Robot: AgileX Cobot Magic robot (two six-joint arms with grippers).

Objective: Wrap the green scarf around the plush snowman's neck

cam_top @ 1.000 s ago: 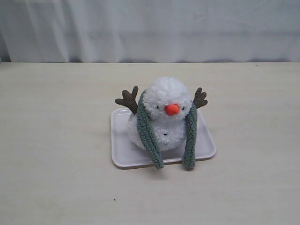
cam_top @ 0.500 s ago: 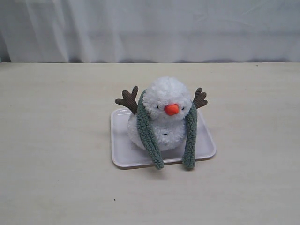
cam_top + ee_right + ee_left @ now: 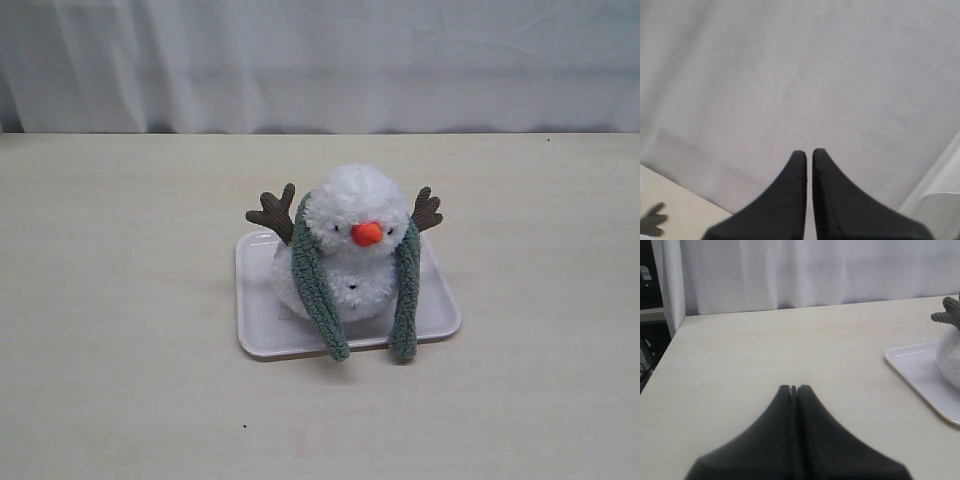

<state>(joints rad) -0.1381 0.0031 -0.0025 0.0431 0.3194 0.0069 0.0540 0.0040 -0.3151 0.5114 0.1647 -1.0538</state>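
Surface point(image 3: 120, 380): pale, with a white tray point(image 3: 258, 335) about midway between its left and right edges.

The snowman point(image 3: 355, 200) sits upright on the tray, facing the near edge. The scarf point(image 3: 315, 290) passes behind the neck point(image 3: 352, 254), and both ends hang down the front as far as the tray's near rim. They are apart and not crossed. I judge the wrap only half made.

The left fingers point(image 3: 784, 407) are pressed together and empty, well above bare surface toward the left edge. The right fingers point(image 3: 794, 180) are closed on nothing and aimed at the curtain point(image 3: 320, 60).

Recommendation: open one pair and pinch one hanging end close to its tip. Carry it across under the orange nose point(image 3: 367, 234), keeping it low in the crease. Steady the body with the other arm, since light plush will probably tip or slide.
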